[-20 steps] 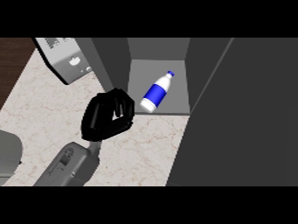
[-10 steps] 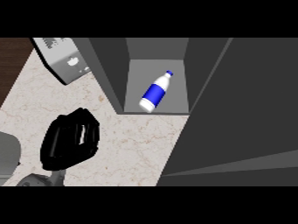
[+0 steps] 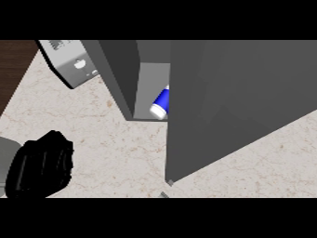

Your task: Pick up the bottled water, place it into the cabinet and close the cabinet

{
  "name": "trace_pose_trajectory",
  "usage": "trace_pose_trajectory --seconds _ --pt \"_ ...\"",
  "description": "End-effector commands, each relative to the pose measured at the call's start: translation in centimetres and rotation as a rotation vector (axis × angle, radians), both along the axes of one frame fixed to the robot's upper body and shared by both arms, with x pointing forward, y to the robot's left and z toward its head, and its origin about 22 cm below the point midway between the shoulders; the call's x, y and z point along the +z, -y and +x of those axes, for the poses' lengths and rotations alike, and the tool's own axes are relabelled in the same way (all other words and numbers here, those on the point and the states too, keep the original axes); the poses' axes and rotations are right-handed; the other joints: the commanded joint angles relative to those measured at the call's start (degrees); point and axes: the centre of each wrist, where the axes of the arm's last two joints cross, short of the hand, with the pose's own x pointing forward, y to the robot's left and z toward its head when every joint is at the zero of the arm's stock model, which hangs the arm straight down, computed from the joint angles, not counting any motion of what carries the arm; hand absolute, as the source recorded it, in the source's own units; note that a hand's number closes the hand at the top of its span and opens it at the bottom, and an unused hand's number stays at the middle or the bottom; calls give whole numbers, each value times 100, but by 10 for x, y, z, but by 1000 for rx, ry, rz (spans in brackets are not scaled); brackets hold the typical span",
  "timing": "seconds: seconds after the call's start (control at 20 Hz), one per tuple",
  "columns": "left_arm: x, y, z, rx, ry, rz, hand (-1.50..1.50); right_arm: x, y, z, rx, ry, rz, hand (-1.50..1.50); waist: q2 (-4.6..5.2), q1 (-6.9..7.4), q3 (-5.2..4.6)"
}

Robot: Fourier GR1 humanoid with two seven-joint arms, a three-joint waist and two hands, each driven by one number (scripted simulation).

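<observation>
Head view: bottled water (image 3: 160, 103) lies inside the cabinet (image 3: 123, 74) behind the half-swung door (image 3: 243, 107); left hand (image 3: 41, 165) low over the counter (image 3: 99, 135), whether clenched or relaxed I cannot tell; the door may catch the bottled water if it protrudes.

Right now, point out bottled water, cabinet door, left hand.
bottled water (image 3: 161, 100), head view, blue label beside the door's edge
cabinet door (image 3: 250, 102), head view, middle of the grey panel
left hand (image 3: 41, 165), head view, back of the hand
</observation>
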Motion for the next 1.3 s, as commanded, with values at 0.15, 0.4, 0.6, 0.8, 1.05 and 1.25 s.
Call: trace_pose_trajectory --seconds 0.15,0.4,0.6,0.8,1.05,1.25 --pt "0 -38 -2 47 31 8 150 11 -58 18 3 87 60 150 18 46 -11" --pt "-6 -48 -12 19 8 2 150 14 -62 42 -104 49 99 150 49 117 -14" --pt "0 -59 -23 -7 10 12 150 17 -63 77 -188 -22 118 150 68 173 0" --pt "11 -74 -13 -11 27 9 150 21 -58 132 -169 -104 158 150 93 76 13" --pt "-1 -74 -36 8 5 32 150 13 -50 196 -156 -192 185 150 85 101 15" --pt "-7 -82 -33 6 3 23 150 -6 -34 242 -154 -193 150 150 83 32 12"
